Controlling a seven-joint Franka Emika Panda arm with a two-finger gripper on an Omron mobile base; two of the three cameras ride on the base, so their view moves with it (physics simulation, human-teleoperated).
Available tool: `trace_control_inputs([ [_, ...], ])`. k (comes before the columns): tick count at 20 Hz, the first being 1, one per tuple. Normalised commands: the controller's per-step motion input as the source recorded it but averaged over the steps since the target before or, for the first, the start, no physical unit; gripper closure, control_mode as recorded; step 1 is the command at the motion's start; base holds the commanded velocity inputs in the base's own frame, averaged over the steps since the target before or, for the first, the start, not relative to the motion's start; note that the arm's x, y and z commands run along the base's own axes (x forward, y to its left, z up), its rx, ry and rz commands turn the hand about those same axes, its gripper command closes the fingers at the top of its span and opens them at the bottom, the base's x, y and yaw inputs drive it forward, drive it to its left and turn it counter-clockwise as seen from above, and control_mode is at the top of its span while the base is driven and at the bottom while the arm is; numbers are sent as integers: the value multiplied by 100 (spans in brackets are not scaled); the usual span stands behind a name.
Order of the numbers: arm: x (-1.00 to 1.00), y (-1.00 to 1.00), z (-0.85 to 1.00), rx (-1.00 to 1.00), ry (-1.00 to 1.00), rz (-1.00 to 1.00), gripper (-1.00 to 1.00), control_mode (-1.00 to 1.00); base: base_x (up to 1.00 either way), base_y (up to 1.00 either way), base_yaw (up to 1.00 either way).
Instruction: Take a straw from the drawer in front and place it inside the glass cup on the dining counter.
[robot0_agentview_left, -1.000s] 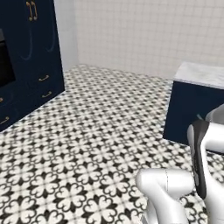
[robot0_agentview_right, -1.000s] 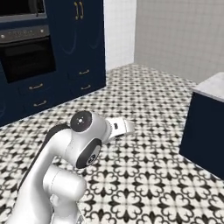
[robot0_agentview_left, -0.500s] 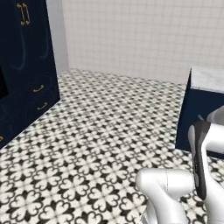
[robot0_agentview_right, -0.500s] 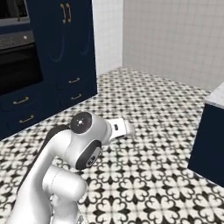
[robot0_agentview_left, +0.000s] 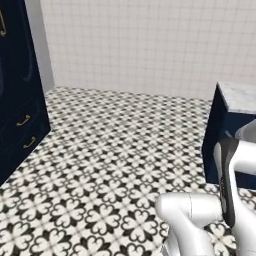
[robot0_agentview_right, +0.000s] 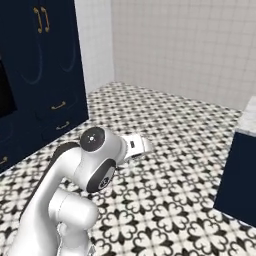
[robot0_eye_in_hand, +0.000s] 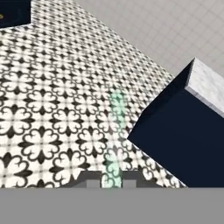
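The thin, pale mint-green translucent straw (robot0_eye_in_hand: 114, 140) stands pinched between the two dark fingertips of the claw (robot0_eye_in_hand: 111, 183), rising away from it over the black-and-white patterned tile floor (robot0_eye_in_hand: 52, 109). Just beside it looms the navy-blue base of the dining worktop with its white-grey marbled slab top (robot0_eye_in_hand: 208, 87), near in all three views. By my judgement the fetching is done. What remains is to close in on that worktop, find the glass cup, and lower the straw into it. Tall navy cabinets with brass handles (robot0_agentview_right: 45, 75) stand well apart.

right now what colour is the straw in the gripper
Pale translucent green straw, clearest in the hand view.
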Motion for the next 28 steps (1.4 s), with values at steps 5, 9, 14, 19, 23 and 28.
trace_control_inputs([
  [5, 0, 0, 0, 0, 0, 0, 100, 100, 100, 45, -34],
  [9, 0, 0, 0, 0, 0, 0, 100, 100, 100, 55, -35],
  [14, 0, 0, 0, 0, 0, 0, 100, 100, 100, 57, -35],
  [19, 0, 0, 0, 0, 0, 0, 100, 100, 100, 48, -34],
  [23, 0, 0, 0, 0, 0, 0, 100, 100, 100, 45, -35],
  [28, 0, 0, 0, 0, 0, 0, 100, 100, 100, 53, -35],
])
